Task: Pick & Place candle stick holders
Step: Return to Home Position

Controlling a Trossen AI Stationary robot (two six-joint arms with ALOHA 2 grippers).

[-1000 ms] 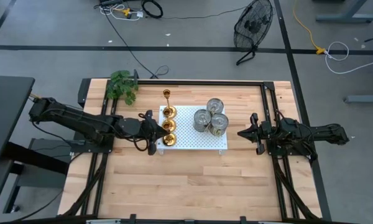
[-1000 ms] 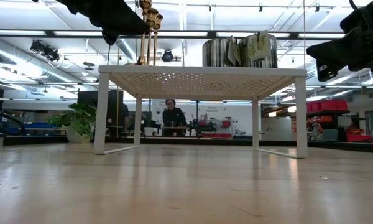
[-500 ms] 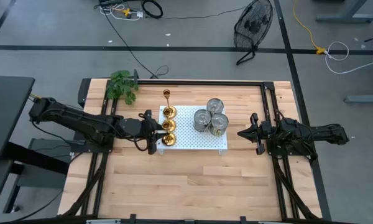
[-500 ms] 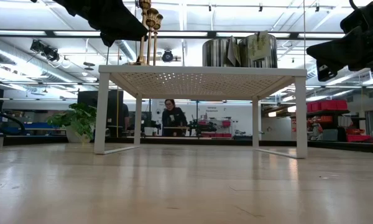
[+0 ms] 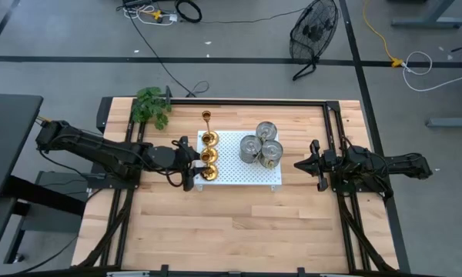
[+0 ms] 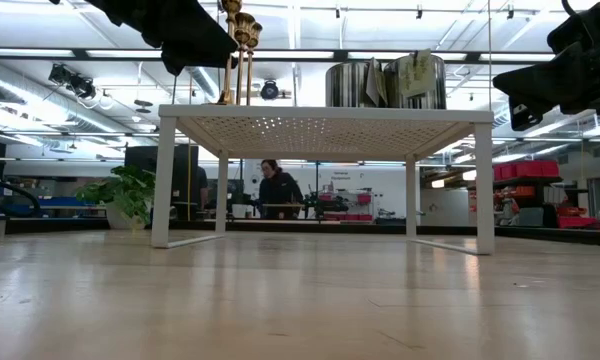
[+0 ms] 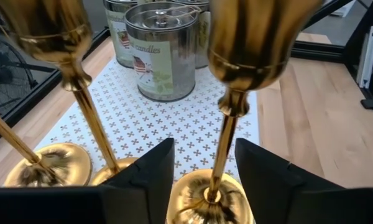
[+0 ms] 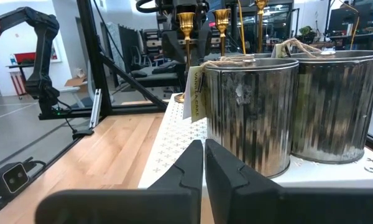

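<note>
Three gold candle stick holders with slim stems stand on their round bases in a row along the left edge of a white perforated stand (image 5: 239, 175). The nearest holder (image 7: 225, 140) also shows in the high view (image 5: 207, 173). The other two (image 7: 90, 118) (image 7: 43, 165) stand behind it. My left gripper (image 7: 205, 149) is open, above the stand's top. Its fingers stand on either side of the nearest holder's stem; touch cannot be told. My right gripper (image 5: 299, 165) is shut and empty, in the air to the right of the stand.
Three metal candle tins (image 5: 262, 146) stand on the stand's far right part, well to the right of the holders (image 7: 160, 50). A green plant (image 5: 152, 108) stands at the table's far left corner. A person shows in the room beyond the table (image 6: 277, 190).
My left gripper has opened about the nearest holder. The holders have stayed in place.
</note>
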